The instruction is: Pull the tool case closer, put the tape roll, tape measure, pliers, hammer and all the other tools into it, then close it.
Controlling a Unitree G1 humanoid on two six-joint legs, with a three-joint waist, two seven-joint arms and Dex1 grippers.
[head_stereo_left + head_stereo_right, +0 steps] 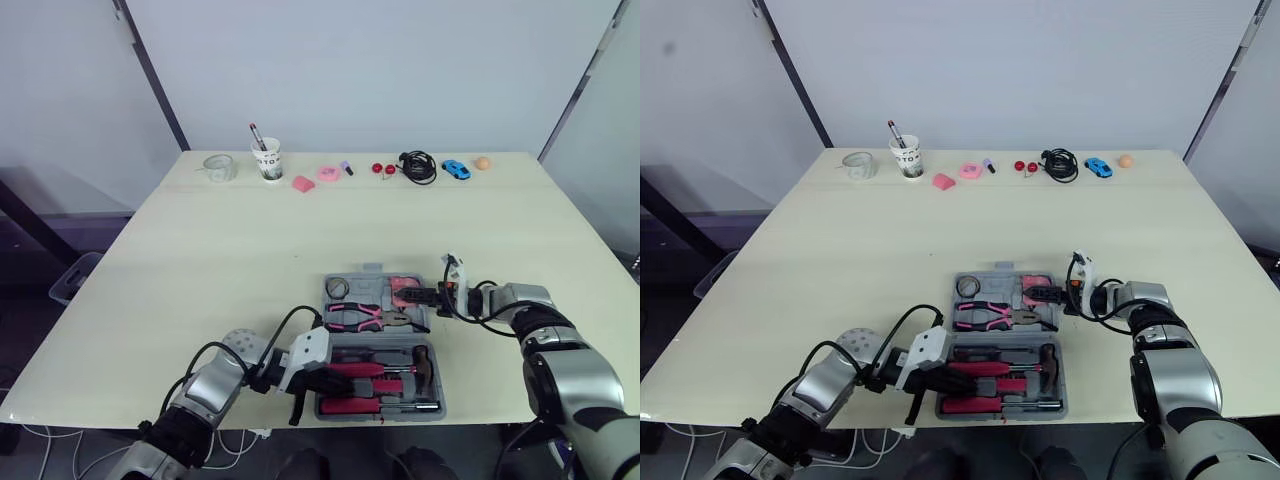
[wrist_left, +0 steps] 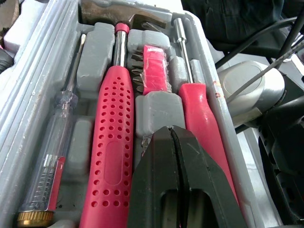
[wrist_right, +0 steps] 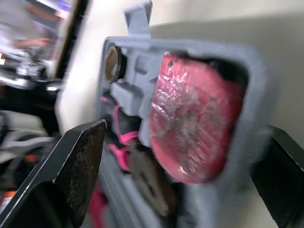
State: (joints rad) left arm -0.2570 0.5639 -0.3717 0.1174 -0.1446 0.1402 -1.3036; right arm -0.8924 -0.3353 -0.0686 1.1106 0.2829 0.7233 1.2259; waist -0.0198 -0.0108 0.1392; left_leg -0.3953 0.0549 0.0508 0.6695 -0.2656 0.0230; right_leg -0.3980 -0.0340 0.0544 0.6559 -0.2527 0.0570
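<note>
Both hovered at the open tool case [image 1: 372, 272]: left fingers [image 2: 156, 166] pressed together beside the hammer's handle, right fingers [image 3: 78, 164] spread either side of the tape measure [image 3: 194, 128]; closing risked trapping them.

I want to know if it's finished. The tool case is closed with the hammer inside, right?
No, the tool case is open, not closed; the left eye view shows both halves lying flat. The hammer is inside it.

In tool case [image 1: 372, 270]: pliers [image 1: 365, 318] behind hammer [image 1: 365, 368]
</note>
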